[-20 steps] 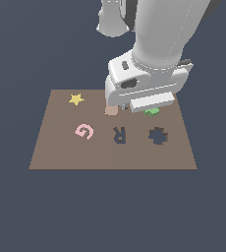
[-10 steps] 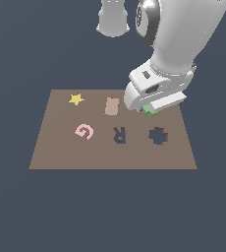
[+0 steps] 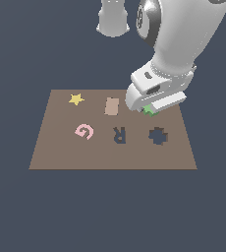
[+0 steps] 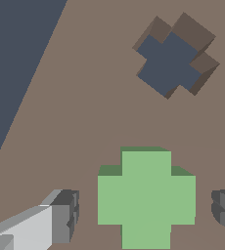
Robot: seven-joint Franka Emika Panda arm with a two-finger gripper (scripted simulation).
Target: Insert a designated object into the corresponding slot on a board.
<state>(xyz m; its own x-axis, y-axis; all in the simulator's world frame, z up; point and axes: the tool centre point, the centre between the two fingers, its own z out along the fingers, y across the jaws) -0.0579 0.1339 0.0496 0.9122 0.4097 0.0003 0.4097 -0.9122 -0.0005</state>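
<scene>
wrist view: green piece (image 4: 146,197) flat on the board (image 4: 85,107), between parted fingers (image 4: 65,217), neither touching it.
gripper (image 4: 146,210) open; slot (image 4: 174,62) near, unfilled, toward the board's right edge in the exterior view.

The board (image 3: 61,152) lies across the middle of the exterior view. On it, toward the upper left, sits the star (image 3: 75,99); to the star's right is the small rectangular block (image 3: 112,106), and further right, near the board's far right corner, the lobed piece (image 3: 148,110) lies flat under the gripper (image 3: 152,104). In the row nearer the camera, the letter G (image 3: 84,131) lies below the star, the R-shaped cut-out (image 3: 119,134) to its right, and the slot (image 3: 158,136) further right, just below the lobed piece. In the wrist view the lobed piece (image 4: 146,197) lies between the two fingertips (image 4: 65,215), apart from each, with the slot (image 4: 173,61) well apart from it on the board (image 4: 75,122).
</scene>
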